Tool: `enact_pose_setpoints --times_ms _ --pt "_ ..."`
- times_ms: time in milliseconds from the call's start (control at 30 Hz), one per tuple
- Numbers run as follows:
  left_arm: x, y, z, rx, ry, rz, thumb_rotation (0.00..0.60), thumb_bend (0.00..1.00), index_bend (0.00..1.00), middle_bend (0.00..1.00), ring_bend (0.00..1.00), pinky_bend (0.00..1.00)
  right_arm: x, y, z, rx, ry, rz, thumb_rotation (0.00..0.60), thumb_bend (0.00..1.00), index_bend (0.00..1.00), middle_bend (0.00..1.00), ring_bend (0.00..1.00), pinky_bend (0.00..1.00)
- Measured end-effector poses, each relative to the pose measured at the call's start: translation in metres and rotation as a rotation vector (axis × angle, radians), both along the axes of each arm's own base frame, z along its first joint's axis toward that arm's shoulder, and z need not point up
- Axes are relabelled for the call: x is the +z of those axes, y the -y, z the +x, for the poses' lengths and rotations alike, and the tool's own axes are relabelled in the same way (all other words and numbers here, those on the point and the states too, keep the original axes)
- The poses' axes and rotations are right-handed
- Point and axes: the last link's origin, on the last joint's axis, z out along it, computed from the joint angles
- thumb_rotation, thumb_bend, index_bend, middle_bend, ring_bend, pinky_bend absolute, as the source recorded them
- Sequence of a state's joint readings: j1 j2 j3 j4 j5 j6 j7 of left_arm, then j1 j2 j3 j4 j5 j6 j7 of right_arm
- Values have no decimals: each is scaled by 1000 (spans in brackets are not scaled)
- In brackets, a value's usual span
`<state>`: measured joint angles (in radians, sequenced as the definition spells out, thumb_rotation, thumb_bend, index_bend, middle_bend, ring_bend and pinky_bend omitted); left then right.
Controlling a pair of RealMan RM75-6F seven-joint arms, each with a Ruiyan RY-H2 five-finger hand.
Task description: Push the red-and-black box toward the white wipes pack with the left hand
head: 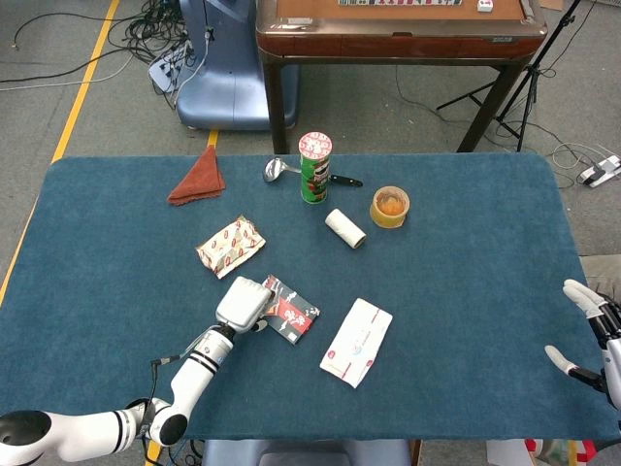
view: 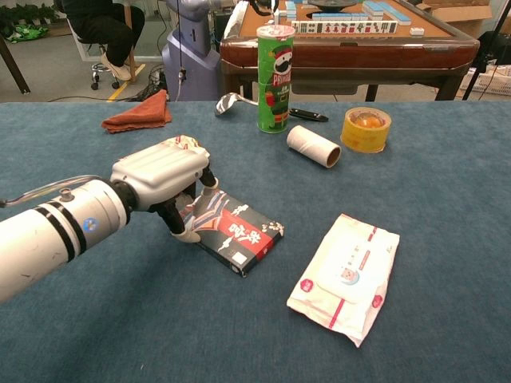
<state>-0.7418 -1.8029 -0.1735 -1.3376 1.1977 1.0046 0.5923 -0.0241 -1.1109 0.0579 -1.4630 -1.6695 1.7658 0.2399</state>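
Left hand [view: 164,179] sets its downturned fingers against the left end of the flat red-and-black cardboard box [view: 238,231], grasping nothing, since a push needs only contact. White soft-plastic wipes pack [view: 347,274] lies to the right of the box, apart from it.

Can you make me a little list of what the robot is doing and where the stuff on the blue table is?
left robot hand: pressing against the left end of the red-and-black box
box: lying flat, apart from the white wipes pack, which is to its right
right robot hand: off the table's right edge, fingers spread, holding nothing
behind: green chip can upright, tape roll, white tube on its side
far left: red cloth
table: blue
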Motion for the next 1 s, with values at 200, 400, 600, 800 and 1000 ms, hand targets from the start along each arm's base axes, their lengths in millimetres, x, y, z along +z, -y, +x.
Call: enact_pose_setpoints --times_ms 200,400,600,800,1000 --pt "-6 -5 7 -6 1 -2 600 0 848 1000 873 1000 2 -1 -1 1 7 -7 600 61 177 210 199 353" --pt "-8 -9 13 -16 -3 12 600 0 849 1000 873 1000 3 -1 -1 4 10 -10 600 61 177 210 199 353" --pt "-12 -11 18 -21 -4 19 600 0 849 1000 873 1000 5 -2 -1 1 6 -30 600 61 177 210 199 353" --pt "-13 -16 23 -21 1 31 600 0 849 1000 873 1000 6 -3 -1 -1 6 -48 600 61 176 210 199 353" --pt "-16 -19 30 -34 0 33 600 0 849 1000 873 1000 7 -4 -1 -2 9 -56 600 61 176 210 198 353"
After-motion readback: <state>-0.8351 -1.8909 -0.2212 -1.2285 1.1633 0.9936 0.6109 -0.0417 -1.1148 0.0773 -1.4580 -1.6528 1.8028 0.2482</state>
